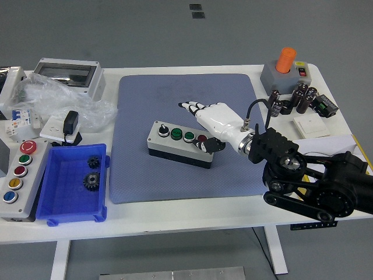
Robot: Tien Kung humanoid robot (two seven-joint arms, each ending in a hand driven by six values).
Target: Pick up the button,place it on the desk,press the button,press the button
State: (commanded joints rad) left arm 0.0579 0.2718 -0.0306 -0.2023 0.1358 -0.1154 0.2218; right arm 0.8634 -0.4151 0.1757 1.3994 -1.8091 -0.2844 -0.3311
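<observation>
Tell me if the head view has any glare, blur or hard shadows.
Head view: even, soft light; sharp all over, the right hand included; only a faint shadow beside the button box on the mat; mild shine on the plastic bag.

My right hand (217,119) hovers over the button box (181,143) on the blue mat (186,169), fingers spread, thumb touching the box's right end by the red button (202,139).

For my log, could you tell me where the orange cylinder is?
In the head view, the orange cylinder stands on a grey box at the table's far right corner.
</observation>
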